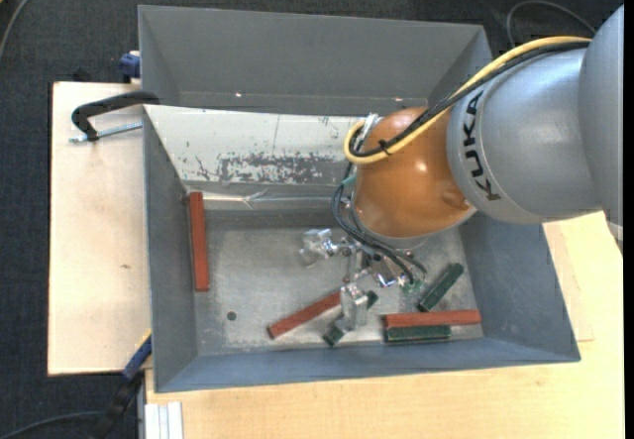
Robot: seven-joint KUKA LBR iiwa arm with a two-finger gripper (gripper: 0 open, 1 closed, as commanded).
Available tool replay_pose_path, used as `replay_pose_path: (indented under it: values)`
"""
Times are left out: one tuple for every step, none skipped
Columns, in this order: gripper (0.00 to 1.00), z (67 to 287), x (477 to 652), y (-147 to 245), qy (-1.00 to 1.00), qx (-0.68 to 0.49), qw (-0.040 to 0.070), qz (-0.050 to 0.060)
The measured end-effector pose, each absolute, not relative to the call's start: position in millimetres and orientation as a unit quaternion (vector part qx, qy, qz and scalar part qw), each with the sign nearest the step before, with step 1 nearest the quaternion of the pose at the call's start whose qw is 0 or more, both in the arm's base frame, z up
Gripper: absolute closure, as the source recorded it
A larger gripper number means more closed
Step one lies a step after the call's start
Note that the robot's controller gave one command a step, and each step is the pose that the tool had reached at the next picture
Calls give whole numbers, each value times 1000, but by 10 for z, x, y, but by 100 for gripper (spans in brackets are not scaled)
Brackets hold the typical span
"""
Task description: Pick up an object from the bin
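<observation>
My gripper (355,296) reaches down from under the orange cover to the bin floor, right of the middle and near the front. Its tip is right at the upper right end of a red stick (303,317) that lies slanted on the floor. A short dark green piece (336,334) lies just below the tip. Further right, a red stick (434,317) lies flat with a green stick (417,333) alongside its front. Another dark green stick (440,286) lies tilted to the right of the gripper.
A long red stick (199,241) rests along the bin's left wall. The arm and its orange cover hide the right rear part of the floor. The floor's left middle is bare.
</observation>
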State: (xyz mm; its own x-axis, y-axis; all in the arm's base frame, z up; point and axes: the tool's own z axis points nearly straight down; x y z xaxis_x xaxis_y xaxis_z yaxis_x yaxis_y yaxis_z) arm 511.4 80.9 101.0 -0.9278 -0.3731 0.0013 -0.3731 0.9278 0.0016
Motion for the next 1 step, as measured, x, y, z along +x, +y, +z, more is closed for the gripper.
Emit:
replay_pose_path:
  values:
    - [0,1148,4971,745,-961,276,0,0]
